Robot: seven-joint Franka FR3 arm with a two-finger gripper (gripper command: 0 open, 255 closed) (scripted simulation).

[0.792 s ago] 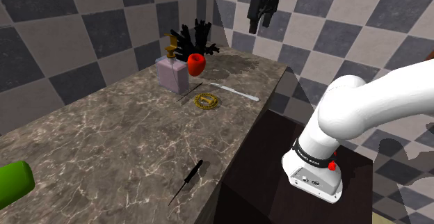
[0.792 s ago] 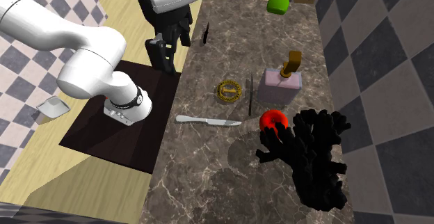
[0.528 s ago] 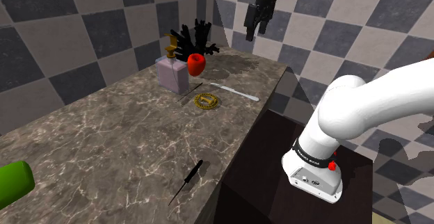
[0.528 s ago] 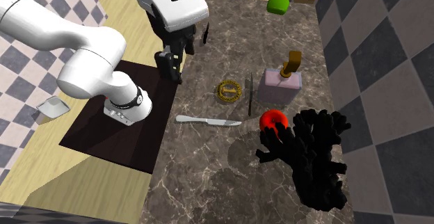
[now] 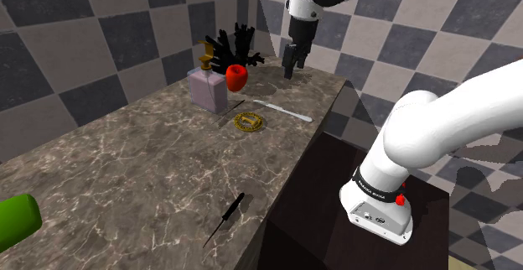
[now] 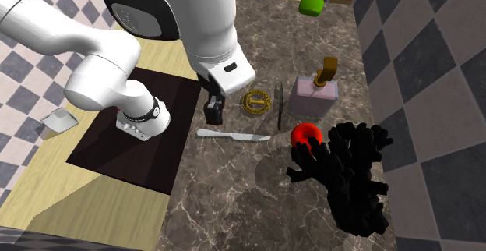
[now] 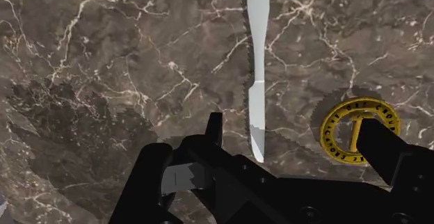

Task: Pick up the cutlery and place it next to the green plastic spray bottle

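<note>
A silver table knife [image 5: 285,110] [image 6: 234,136] [image 7: 256,62] lies flat on the dark marble counter [image 5: 126,168], near the edge on the arm's side. My black gripper [image 5: 290,61] [image 6: 213,111] [image 7: 299,146] hangs above the counter close to the knife, pointing down, open and holding nothing. In the wrist view one end of the knife lies between the two spread fingers [image 7: 215,126], well below them. The green spray bottle [image 5: 12,222] [image 6: 313,2] lies at the counter's opposite end, far from the knife.
Beside the knife lie a gold ring-shaped disc [image 5: 248,122] [image 6: 255,101] [image 7: 356,129] and a thin dark stick [image 6: 279,105]. Behind them stand a pale soap bottle [image 5: 208,88], a red object [image 5: 237,77] and a black branching ornament [image 5: 228,44]. A black pen-like tool [image 5: 225,218] lies nearer the green bottle.
The arm has swung in over the counter and the gripper has dropped from high by the wall toward the knife. Nothing on the counter has moved.
</note>
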